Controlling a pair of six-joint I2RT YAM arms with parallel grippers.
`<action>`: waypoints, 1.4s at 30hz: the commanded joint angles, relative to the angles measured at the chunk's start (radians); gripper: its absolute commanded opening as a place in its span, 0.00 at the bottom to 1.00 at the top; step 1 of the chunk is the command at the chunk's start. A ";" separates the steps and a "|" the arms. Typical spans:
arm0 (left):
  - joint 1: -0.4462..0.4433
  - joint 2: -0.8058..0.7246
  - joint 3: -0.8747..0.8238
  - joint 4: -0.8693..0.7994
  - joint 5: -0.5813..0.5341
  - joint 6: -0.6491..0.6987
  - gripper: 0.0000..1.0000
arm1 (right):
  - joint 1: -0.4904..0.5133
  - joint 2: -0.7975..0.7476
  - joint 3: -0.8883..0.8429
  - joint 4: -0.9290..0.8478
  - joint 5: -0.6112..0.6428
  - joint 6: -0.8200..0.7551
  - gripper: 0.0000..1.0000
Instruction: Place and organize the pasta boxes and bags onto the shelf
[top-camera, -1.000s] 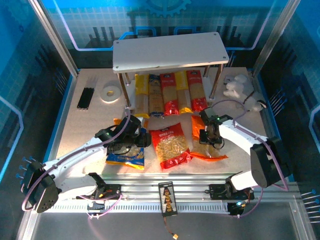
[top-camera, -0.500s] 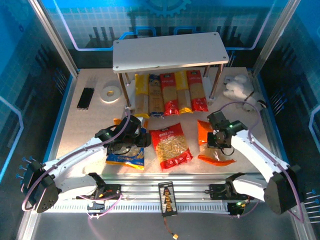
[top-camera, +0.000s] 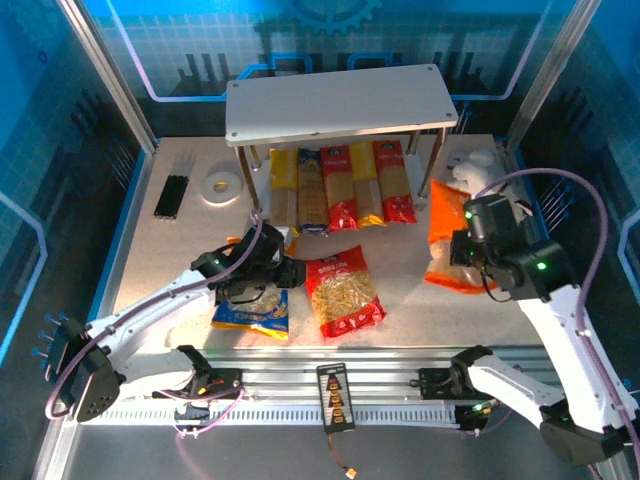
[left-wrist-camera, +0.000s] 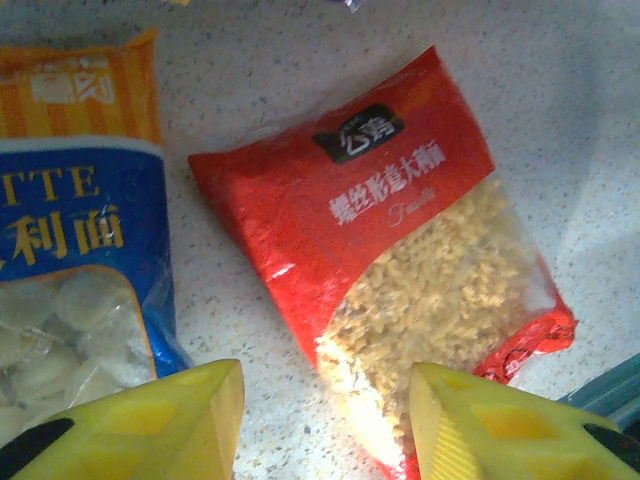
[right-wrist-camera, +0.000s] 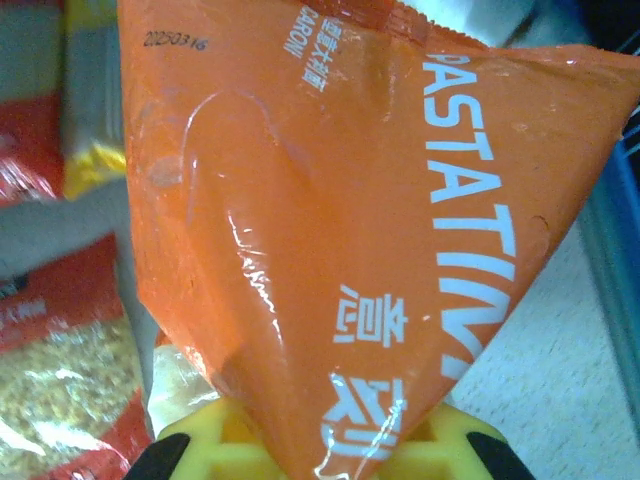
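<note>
The shelf (top-camera: 340, 100) stands at the back, and several long pasta boxes (top-camera: 339, 190) lie side by side under its top board. My right gripper (top-camera: 468, 250) is shut on the orange bag (top-camera: 445, 235) and holds it up above the table, right of the shelf. In the right wrist view the orange bag (right-wrist-camera: 330, 230) hangs from the right gripper (right-wrist-camera: 330, 450). The red bag (top-camera: 343, 290) lies flat mid-table. Left of it lies the blue-yellow bag (top-camera: 252, 310). My left gripper (left-wrist-camera: 325, 400) is open over the bare table, between the blue-yellow bag (left-wrist-camera: 70, 260) and the red bag (left-wrist-camera: 400, 250).
A white tape roll (top-camera: 220, 186) and a bundle of black sticks (top-camera: 172, 196) lie at the back left. A crumpled white thing (top-camera: 480, 172) sits at the back right by the shelf post. A small black board (top-camera: 335, 396) rests on the near rail.
The right arm has lifted the orange bag off the table and carried it right and toward the back. The left arm has barely moved.
</note>
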 joint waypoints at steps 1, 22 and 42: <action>-0.007 0.027 0.056 -0.007 -0.005 0.035 0.48 | 0.020 -0.015 0.154 0.083 0.114 -0.076 0.00; -0.005 0.104 0.155 -0.036 -0.022 0.074 0.48 | 0.021 0.784 1.207 0.341 0.154 -0.504 0.00; 0.020 0.129 0.161 -0.053 -0.033 0.077 0.48 | -0.077 1.068 1.356 0.472 0.118 -0.498 0.00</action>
